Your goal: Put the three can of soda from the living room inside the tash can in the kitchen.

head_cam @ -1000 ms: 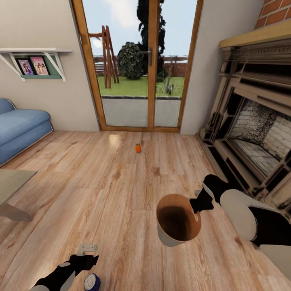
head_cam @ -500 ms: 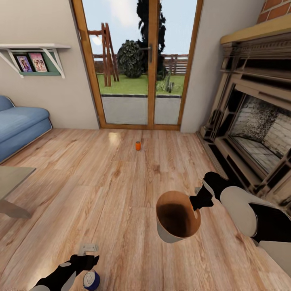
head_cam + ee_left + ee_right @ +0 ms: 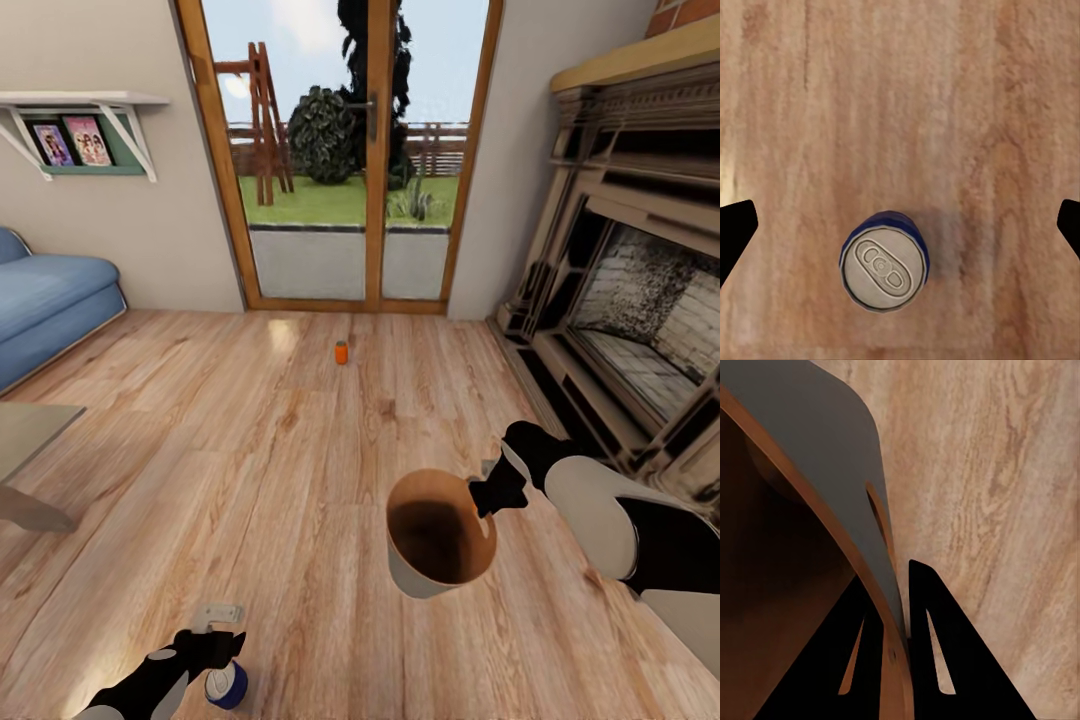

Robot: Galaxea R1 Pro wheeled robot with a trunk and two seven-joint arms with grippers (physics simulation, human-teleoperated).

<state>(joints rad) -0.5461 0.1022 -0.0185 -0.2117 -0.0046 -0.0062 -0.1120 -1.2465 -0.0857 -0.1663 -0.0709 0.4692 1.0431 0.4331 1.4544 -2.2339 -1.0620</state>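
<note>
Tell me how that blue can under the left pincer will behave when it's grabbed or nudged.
The blue can stands upright on the smooth wood floor, so a side nudge would probably tip it, and its round body would then likely roll. It looks rigid but thin-walled, so it may dent. The left pincer is open wide on either side of it.

Head camera: high, facing forward and down across the wood floor point(image 3: 300, 480) toward the glass doors point(image 3: 345, 160), both arms at its lower edge. Left wrist camera: close, looking straight down onto the floor and the top of the blue can point(image 3: 884, 260), which the head view shares point(image 3: 226, 684). Right wrist camera: very close along its fingers at the tash can point(image 3: 832, 480) rim, shared with the head view point(image 3: 440, 535)
</note>
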